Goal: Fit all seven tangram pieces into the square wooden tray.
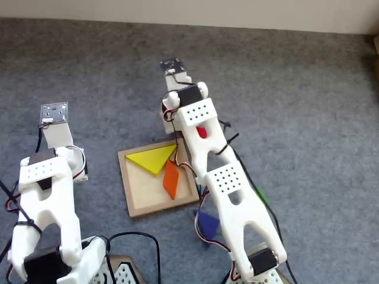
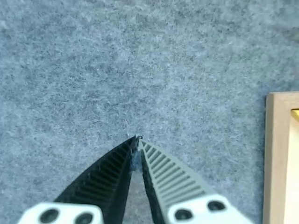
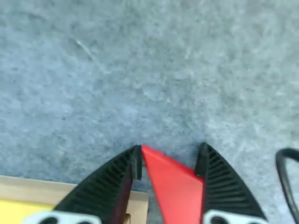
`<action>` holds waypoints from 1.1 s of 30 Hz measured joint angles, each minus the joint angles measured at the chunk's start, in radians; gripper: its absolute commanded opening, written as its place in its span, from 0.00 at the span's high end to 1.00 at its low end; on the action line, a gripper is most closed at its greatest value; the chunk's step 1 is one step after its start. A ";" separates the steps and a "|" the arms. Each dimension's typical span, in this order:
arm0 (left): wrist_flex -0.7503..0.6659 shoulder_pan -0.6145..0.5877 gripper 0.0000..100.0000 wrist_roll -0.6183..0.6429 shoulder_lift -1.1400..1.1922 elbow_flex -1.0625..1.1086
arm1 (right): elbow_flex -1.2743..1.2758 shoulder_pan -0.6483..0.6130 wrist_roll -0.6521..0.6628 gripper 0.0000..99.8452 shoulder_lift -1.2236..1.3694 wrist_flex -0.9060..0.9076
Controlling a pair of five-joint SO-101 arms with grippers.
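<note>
Red tangram piece (image 3: 175,191): between the closing fingers of my right gripper (image 3: 169,154), just beyond wooden tray (image 3: 28,186); left gripper (image 2: 136,142): fingers pressed together, beside tray.

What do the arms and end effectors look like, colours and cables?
The left arm and right arm are white plastic with panels of small holes, black motors at the joints and red and black cables. The left end effector has one black and one pale grey ribbed finger; the right end effector has two black ribbed ones.
</note>
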 measured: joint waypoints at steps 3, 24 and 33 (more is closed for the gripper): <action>0.000 0.000 0.99 0.000 0.000 0.000 | 0.002 0.008 0.051 0.91 -0.002 0.006; -0.026 0.000 0.99 0.000 0.000 0.005 | 0.517 0.094 0.241 0.93 -0.322 0.012; -0.026 0.000 0.99 0.000 0.000 0.005 | 1.378 0.101 0.331 0.93 -0.881 -0.023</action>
